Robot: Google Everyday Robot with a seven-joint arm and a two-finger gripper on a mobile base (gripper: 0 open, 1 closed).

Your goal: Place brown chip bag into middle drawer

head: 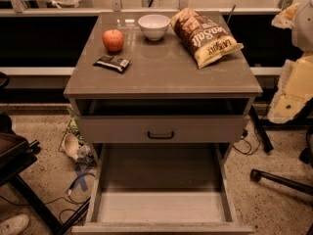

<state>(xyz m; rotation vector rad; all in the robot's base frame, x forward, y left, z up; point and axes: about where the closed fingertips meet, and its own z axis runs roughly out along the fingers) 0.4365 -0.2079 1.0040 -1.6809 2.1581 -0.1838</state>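
Note:
The brown chip bag [205, 35] lies flat on the back right of the cabinet top, with a dark brown middle, pale lettering and tan-yellow ends. The middle drawer [160, 207] is pulled far out below, toward the camera. Its low side walls and plain pale floor show, and nothing lies in it. Pale parts of my arm [293, 84] show at the right edge, beside the cabinet and level with its top. My gripper is in view.
On the cabinet top [161, 72] stand a white bowl [153, 26] at the back middle, a red apple [113, 39] and a small black wrapper [112, 63] on the left. A drawer front with a black handle [160, 134] is above the open drawer. Cables and chair legs are on the floor.

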